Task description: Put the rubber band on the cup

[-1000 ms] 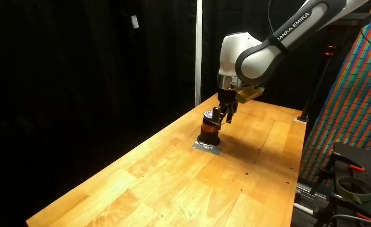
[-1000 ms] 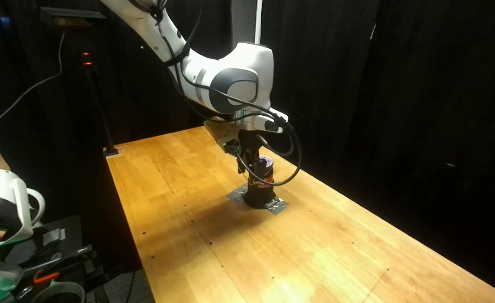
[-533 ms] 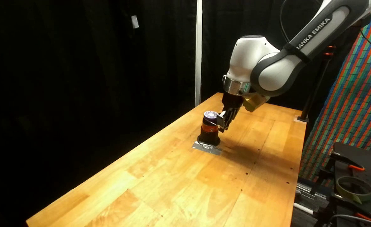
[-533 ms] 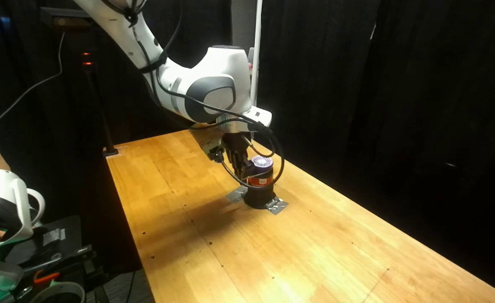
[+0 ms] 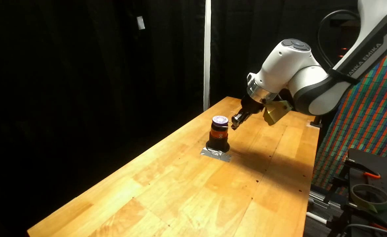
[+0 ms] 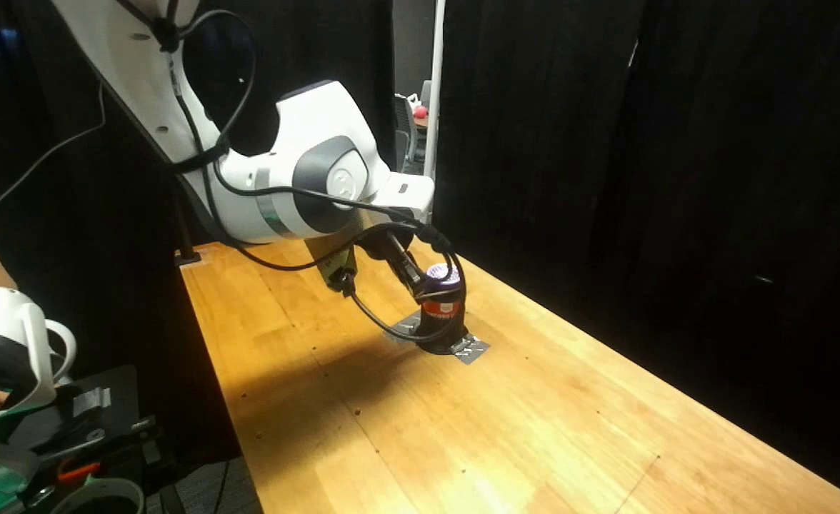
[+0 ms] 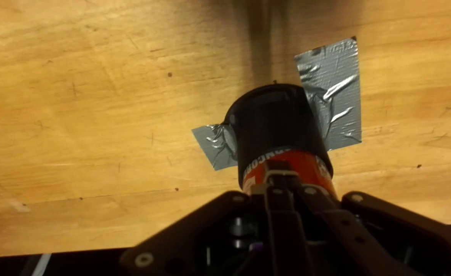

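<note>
One taped cup (image 5: pixel 219 134): stood upright on the table (image 5: pixel 180 194), its dark foot held by silver tape (image 5: pixel 216 154); an orange-red label is carried at the middle, a purple, patterned lid at the top.
Rubber band (image 5: pixel 223 126): seen as a thin pale line, laid across the upper cup and drawn, in an exterior view, rightward to the gripper (image 5: pixel 234 123); in the wrist view a pale loop is shown over the finger ends.
Band's handling: judged light, soft and springy, apt to be snapped off the smooth wall if let go under tension; best held by the end away from the cup, then eased in and lowered.
Cup's handling: judged stiff and, with the tape, well anchored; its weight cannot be told, and no hold on it seems called for.
Gripper fingers: set narrow, side by side, slanted down toward the cup and just beside it; whether the band is pinched or merely hooked cannot be told.
Band's full run: hard to make out; a complete wrap cannot be confirmed.
Lid in the wrist view: covered by the gripper.
Black cable (image 6: pixel 433 238): looped across the cup in an exterior view.
Robot arm (image 5: pixel 307 77): cut off at the right edge.
</note>
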Motion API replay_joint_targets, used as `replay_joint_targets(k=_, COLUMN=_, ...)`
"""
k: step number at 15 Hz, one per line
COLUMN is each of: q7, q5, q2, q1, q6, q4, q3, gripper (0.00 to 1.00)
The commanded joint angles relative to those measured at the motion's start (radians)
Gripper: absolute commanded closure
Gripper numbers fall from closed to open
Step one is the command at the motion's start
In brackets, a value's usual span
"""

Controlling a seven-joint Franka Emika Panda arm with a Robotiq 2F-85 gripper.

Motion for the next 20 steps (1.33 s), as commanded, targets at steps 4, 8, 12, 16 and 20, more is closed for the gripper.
replay_joint_targets(k=4, q7=0.451, q5=-0.294, q2=0.093, q1=0.428, q6=0.169, q4=0.031, q3=-0.505, gripper=0.99)
replay_joint_targets(k=8, q7=0.553, q5=-0.247, q2=0.172, q1=0.624, q6=0.263, q4=-0.019, q3=-0.679, gripper=0.99)
replay_joint_targets(k=12, q7=0.615, q5=-0.187, q2=0.248, q1=0.738, q6=0.364, q4=-0.072, q3=-0.769, gripper=0.99)
replay_joint_targets(k=16, q7=0.633, q5=-0.061, q2=0.349, q1=0.832, q6=0.477, q4=-0.118, q3=-0.845, gripper=0.99)
replay_joint_targets(k=20, q7=0.539, q5=0.211, q2=0.447, q1=0.899, q6=0.584, q4=-0.176, q3=-0.853, gripper=0.99)
